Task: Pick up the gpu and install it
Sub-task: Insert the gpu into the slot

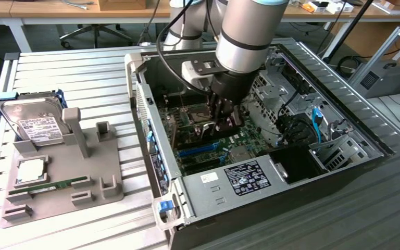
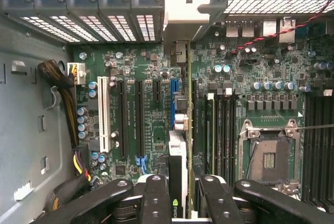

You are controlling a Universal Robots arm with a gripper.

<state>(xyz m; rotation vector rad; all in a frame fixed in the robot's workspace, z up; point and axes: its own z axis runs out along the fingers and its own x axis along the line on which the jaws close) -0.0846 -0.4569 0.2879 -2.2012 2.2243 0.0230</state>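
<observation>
**Card in my grip, inside the case**

Exterior view:
- My pincer (image 1: 222,125) is down inside the open computer case (image 1: 255,192), centre of frame, over the motherboard (image 1: 198,151).
- It is closed on the gpu (image 1: 232,128), a dark card held on edge between the fingers.
- I cannot tell whether its lower edge touches a slot.
- At the exterior view's left, well apart from the case, a grey fixture (image 1: 82,172) holds the hard drive (image 1: 37,122), standing upright. The green memory stick (image 1: 54,186) stands on its long edge in it.

Wrist view:
- My fingers (image 2: 156,198) clamp the gpu (image 2: 177,156) from both sides.
- The card is seen edge-on and runs away from the pincer toward the silver bracket (image 2: 180,15) at the rear slot covers.
- It lines up just beside the blue slot (image 2: 173,98).
- It sits between the white slot (image 2: 103,114) and the empty processor socket (image 2: 269,156).
</observation>
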